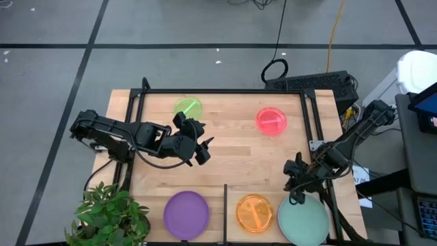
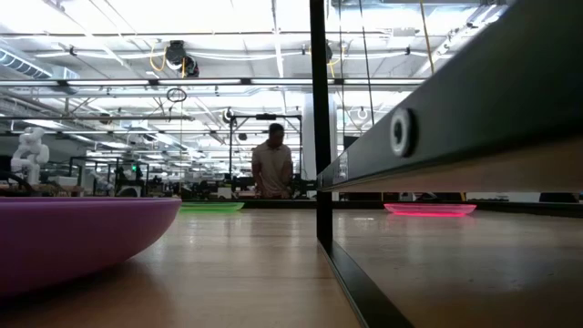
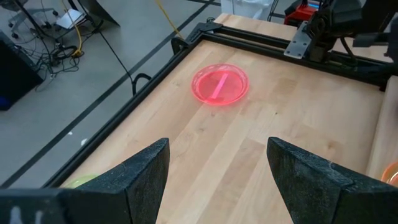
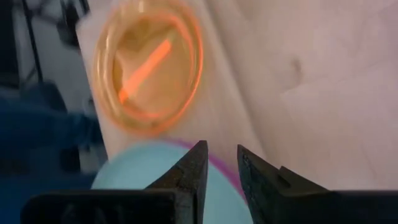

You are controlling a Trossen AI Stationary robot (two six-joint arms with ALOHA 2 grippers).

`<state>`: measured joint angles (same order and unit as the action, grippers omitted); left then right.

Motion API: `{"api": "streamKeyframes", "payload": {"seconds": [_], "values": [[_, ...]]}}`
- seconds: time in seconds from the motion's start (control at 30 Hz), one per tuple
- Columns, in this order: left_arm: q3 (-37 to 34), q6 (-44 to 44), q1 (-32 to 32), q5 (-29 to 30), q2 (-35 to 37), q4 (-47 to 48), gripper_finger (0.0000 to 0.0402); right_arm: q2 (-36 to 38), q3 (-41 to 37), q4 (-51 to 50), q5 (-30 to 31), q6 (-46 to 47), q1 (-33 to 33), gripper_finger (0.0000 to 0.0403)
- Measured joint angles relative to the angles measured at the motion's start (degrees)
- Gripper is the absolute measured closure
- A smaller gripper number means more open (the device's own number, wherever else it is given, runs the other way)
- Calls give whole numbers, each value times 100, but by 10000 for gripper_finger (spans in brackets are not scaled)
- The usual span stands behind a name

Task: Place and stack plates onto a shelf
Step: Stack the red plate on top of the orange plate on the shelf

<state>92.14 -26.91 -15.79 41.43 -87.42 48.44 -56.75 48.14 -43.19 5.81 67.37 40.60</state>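
The tabletop (image 1: 225,147) is carrying five visible plates and two arms. The shelf (image 1: 270,195) is lying at the near right, bounded by the black divider bar (image 1: 225,212).

On the shelf, the pale teal plate (image 1: 304,222) is sitting at the right, just beside the orange plate (image 1: 255,212); the right wrist view is showing a magenta edge (image 4: 221,167) under the teal one, so a sixth plate is likely stacked beneath. The purple plate (image 1: 186,214) is lying left of the divider, off the shelf. The green plate (image 1: 188,108) and the red-pink plate (image 1: 271,121) are waiting at the far edge, well apart.

The right gripper (image 1: 298,195) is hovering over the teal plate's far rim, fingers narrowly parted, holding nothing. The left gripper (image 1: 194,145) is standing wide open and empty, nearer the green plate, its fingers facing the red-pink plate.

Count: three large, three small.
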Motion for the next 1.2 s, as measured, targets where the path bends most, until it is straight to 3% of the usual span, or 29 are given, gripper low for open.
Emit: {"api": "streamKeyframes", "payload": {"seconds": [0.1, 0.5, 0.83, 1.03, 1.2], "values": [[0, 79, 0, -69, 0, -4, 126, 2, 0, 372, 472, -57, -223, 334], [0, 195, 164, -264, -2, -22, 126, -2, 0, 699, 637, -501, -1718, 335], [-2, 277, 553, -295, -2, -177, 126, -18, 0, 618, 635, -2239, -3083, 335], [-2, 236, 678, -345, -71, -205, 126, -222, -17, 530, 918, -3831, -3873, 335], [-5, -73, 792, -428, -103, -205, 126, -310, -417, 843, 901, -4537, -4570, 335]]}}
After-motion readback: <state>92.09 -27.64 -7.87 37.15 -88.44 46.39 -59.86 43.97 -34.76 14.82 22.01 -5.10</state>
